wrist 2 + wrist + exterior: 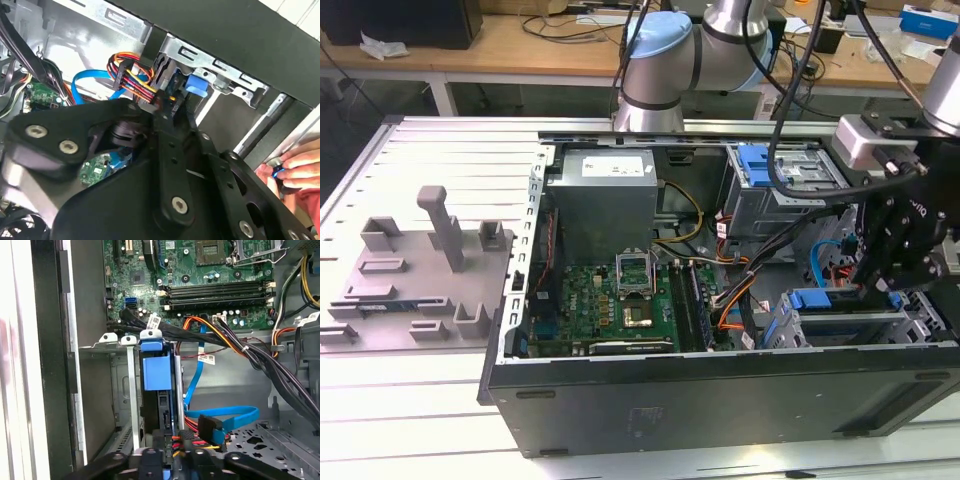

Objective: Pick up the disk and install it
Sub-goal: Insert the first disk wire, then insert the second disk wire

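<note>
Disk (pixel 157 374) seated in bay; claw (pixel 898 262) above.

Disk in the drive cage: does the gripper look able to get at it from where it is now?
Probably yes. In the exterior view the gripper hangs right above the disk in its cage, and the case side is open. Cables crowd the disk's end in the first wrist view and might snag.
</note>
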You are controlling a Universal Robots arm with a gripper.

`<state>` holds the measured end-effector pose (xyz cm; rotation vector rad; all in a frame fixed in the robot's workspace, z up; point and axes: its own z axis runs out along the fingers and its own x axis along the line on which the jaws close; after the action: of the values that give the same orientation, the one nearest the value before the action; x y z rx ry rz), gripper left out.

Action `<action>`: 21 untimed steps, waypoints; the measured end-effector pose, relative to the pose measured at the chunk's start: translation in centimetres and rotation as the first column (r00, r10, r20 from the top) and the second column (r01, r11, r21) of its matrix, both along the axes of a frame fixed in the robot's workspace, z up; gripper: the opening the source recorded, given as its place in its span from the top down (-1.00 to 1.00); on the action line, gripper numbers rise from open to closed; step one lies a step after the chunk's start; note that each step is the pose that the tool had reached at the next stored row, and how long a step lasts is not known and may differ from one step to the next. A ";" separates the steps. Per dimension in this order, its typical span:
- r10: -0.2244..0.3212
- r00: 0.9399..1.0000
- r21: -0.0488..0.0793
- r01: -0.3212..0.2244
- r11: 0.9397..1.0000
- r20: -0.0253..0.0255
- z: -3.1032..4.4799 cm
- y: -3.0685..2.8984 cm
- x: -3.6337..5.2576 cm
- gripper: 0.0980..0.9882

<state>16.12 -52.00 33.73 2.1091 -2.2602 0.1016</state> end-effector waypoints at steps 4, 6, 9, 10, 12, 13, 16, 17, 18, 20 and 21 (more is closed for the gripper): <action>0.000 1.000 0.000 0.000 1.000 0.000 2.53 0.06 0.00 0.40; 0.000 1.000 0.000 0.000 1.000 0.000 3.67 0.10 0.01 0.40; 0.000 1.000 0.001 0.000 1.000 0.000 3.69 0.10 0.01 0.40; 0.000 1.000 0.001 0.000 1.000 0.000 3.69 0.10 0.01 0.40; 0.000 1.000 0.001 0.000 1.000 0.000 3.69 0.10 0.01 0.40; 0.000 1.000 0.001 0.000 1.000 0.000 3.69 0.10 0.01 0.40; 0.000 1.000 0.002 0.000 1.000 0.000 3.69 0.10 0.01 0.40; 0.000 1.000 0.002 0.000 1.000 0.000 3.69 0.10 0.01 0.40; 0.000 1.000 0.002 0.000 1.000 0.000 3.69 0.10 0.01 0.40; 0.000 1.000 0.002 0.000 1.000 0.000 3.69 0.10 0.01 0.40; 0.000 1.000 -0.001 0.000 1.000 0.000 3.74 0.26 0.02 0.40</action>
<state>16.13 -51.74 37.47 2.1089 -2.2597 0.1025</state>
